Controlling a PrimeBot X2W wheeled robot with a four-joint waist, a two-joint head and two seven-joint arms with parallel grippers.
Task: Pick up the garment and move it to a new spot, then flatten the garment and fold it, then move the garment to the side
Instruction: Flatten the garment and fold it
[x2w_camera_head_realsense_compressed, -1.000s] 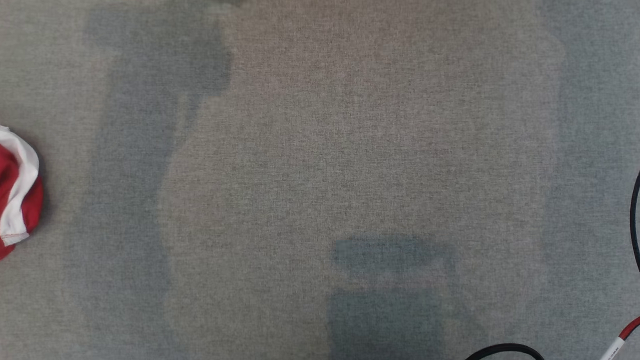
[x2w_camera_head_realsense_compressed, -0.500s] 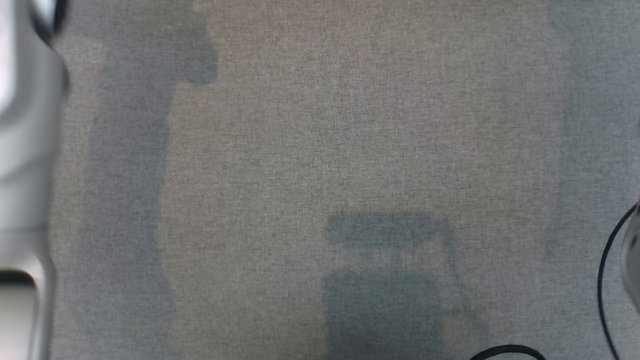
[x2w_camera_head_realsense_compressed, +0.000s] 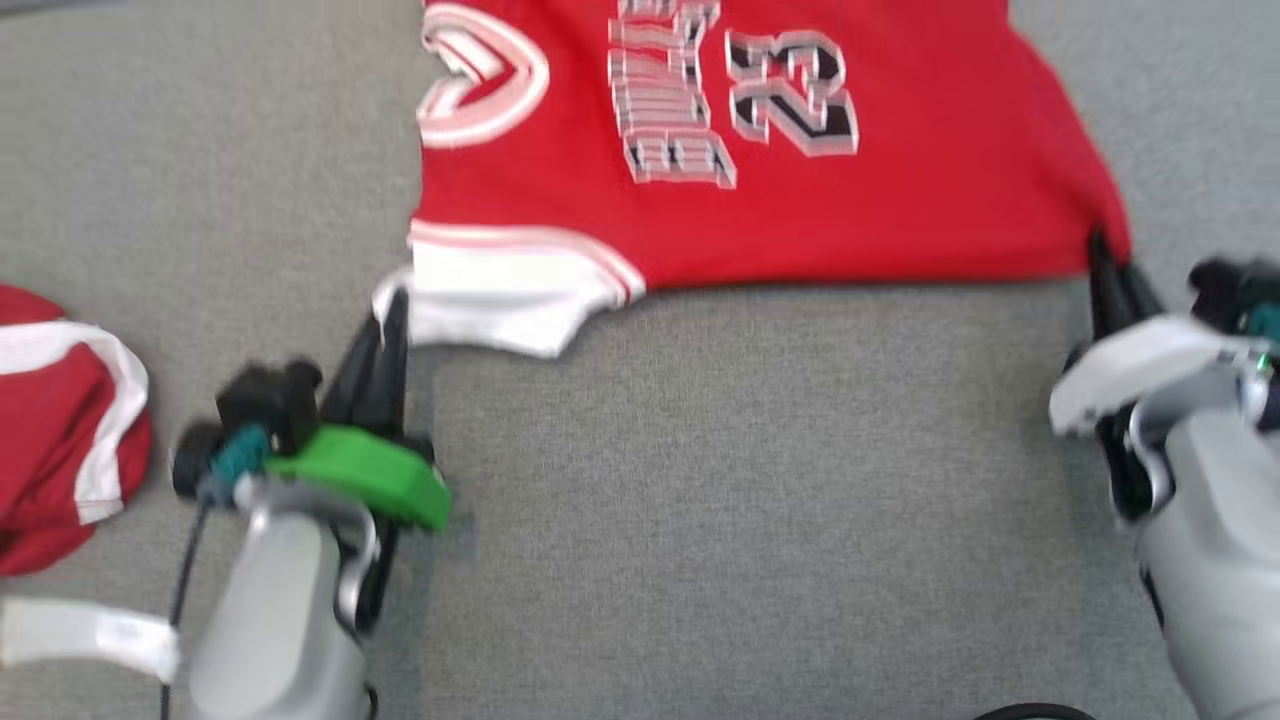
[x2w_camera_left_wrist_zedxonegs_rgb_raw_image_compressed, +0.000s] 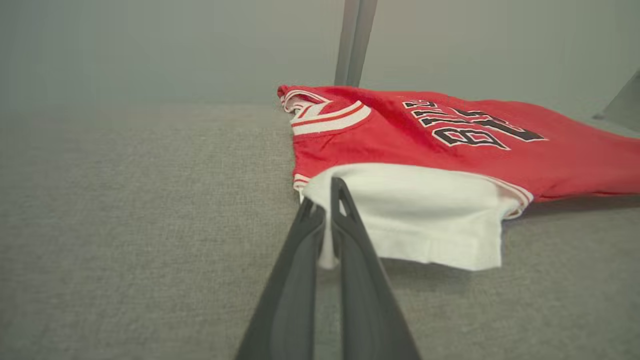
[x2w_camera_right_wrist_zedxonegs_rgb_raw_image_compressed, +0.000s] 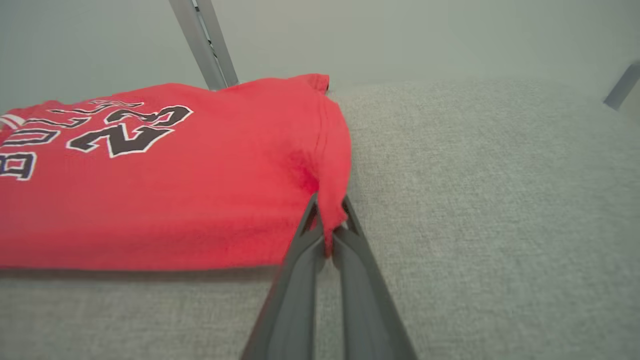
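Two grippers pinch the near edge of a red jersey spread over a grey fabric surface. It lies across the far middle and right of the head view. The left gripper has its jaws pressed together on the corner of the white sleeve panel. The right gripper clamps a bunched red corner at the opposite end of the hem. The edge between them looks raised just off the surface, with a shadow beneath it, while the rest of the garment rests flat.

The cloth appears light, thin and limp. It sags and puckers where it is held, so it will likely drape and slide rather than hold any shape. Corners and hems seem the sensible places to take hold, well apart as here, so the fabric pulls taut and wrinkles draw out. A grip on a single layer risks dragging the front away from the back.

The number 23 reads clearly in black outlined in white. The block lettering beside it begins with a B and looks like BULLS, though blur makes that uncertain. No brand label can be made out.

A second red-and-white garment lies bundled at the left edge, well apart from the jersey.
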